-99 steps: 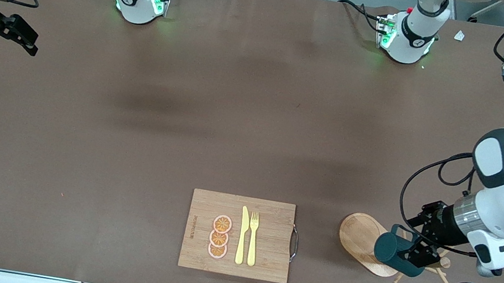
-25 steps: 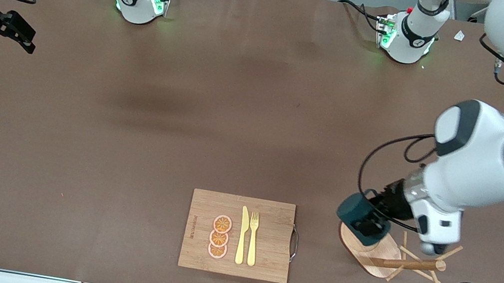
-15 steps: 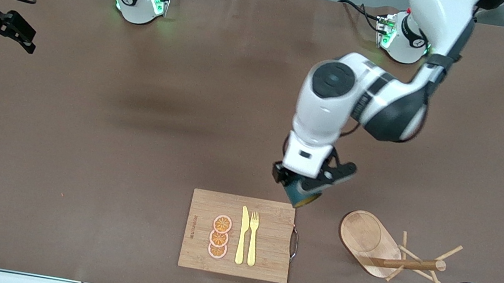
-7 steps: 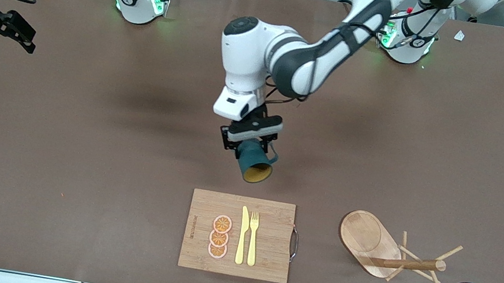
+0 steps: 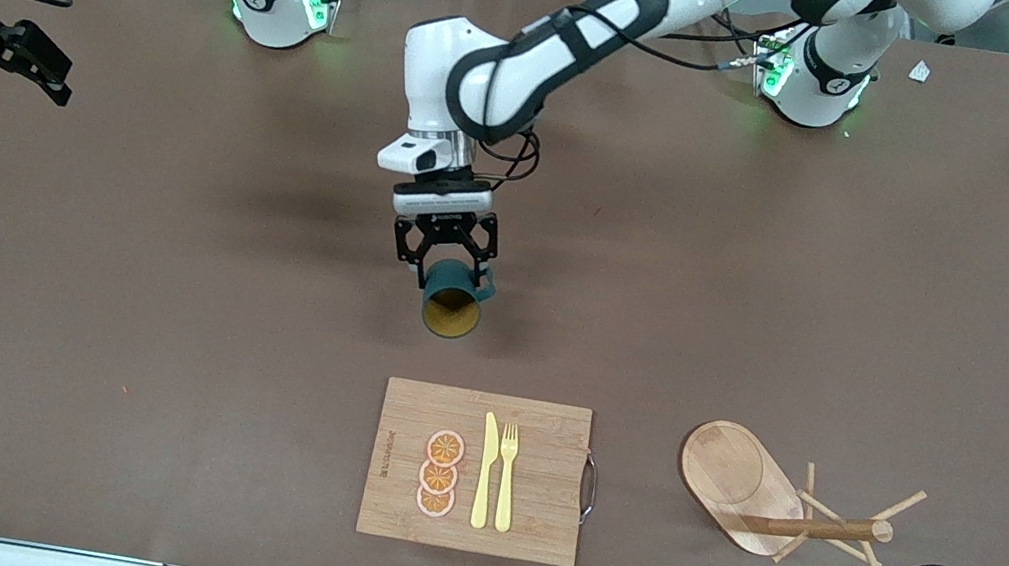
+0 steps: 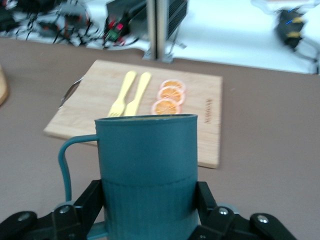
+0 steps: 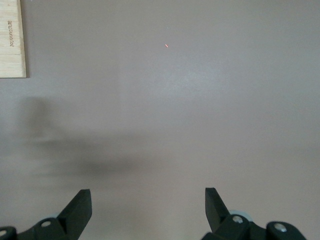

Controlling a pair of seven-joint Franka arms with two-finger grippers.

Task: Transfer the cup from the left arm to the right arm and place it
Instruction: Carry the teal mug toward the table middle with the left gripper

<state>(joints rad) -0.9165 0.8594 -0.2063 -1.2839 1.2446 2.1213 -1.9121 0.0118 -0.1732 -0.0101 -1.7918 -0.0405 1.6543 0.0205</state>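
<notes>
I have wide bare brown worktop (image 5: pixel 155 319) all around the cutting board (image 5: pixel 413 410), which lies by the edge nearest the front camera; the mug tree (image 5: pixel 792 516) lies tipped over toward the left arm's end, well apart from the board. Since 6.8 s ago my left arm has carried the cup (image 5: pixel 451 300) away from the mug tree to mid-worktop. That arm now reaches in from its base, wrist bent down, and the left end effector (image 5: pixel 446 259) clamps the teal cup's base, with its yellowish mouth tipped toward the board, above bare worktop farther from the front camera than the board. The right end effector (image 5: pixel 42 73) waits at its own end, fingers (image 7: pixel 77 210) spread wide, holding nothing.
</notes>
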